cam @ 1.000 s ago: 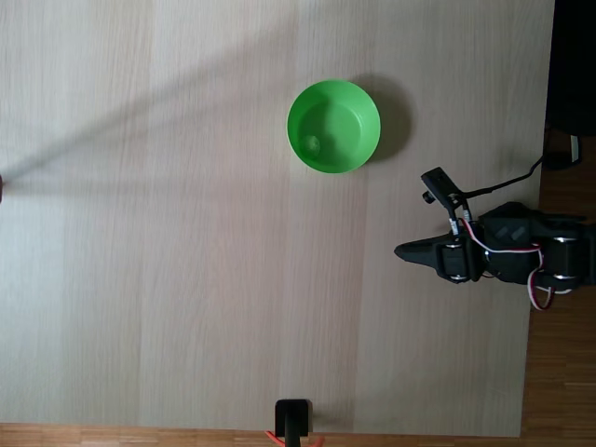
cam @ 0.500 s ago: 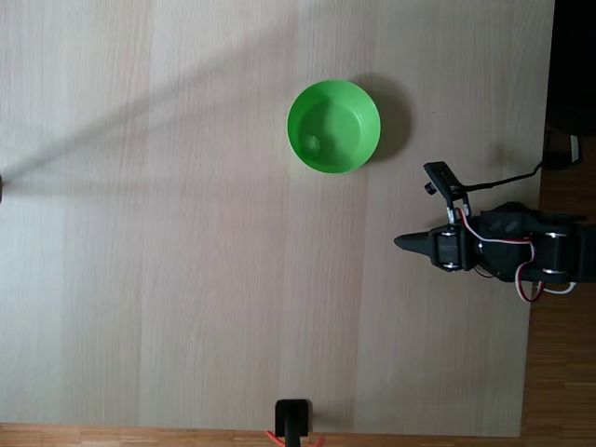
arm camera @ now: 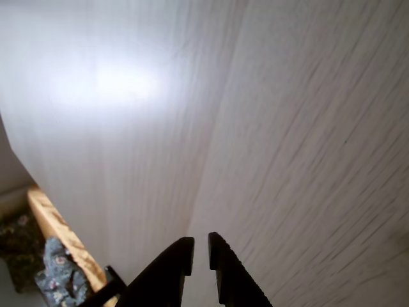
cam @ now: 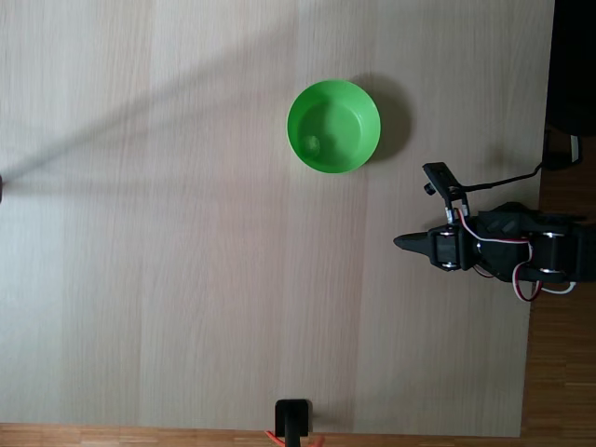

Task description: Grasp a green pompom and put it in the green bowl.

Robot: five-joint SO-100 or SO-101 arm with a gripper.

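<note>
In the fixed view, a pale wooden tabletop [cam: 186, 233] with fine lengthwise grain fills most of the scene, crossed by a long soft shadow from the far left. A strip of warmer brown floorboards [cam: 559, 391] borders it along the near edge and the right. A small black clamp-like mount [cam: 293, 419] sits at the near edge. Right of centre stands the round, smooth-walled bright green plastic bowl [cam: 358, 104]; the tiny green fuzzy pompom [cam: 316, 143] lies inside it, by its left wall. Further right, well apart from the bowl, the black two-finger gripper [cam: 400, 244] points left over bare wood, its dark tapered fingers [arm camera: 179, 265] nearly together with a narrow slit between, holding nothing.
</note>
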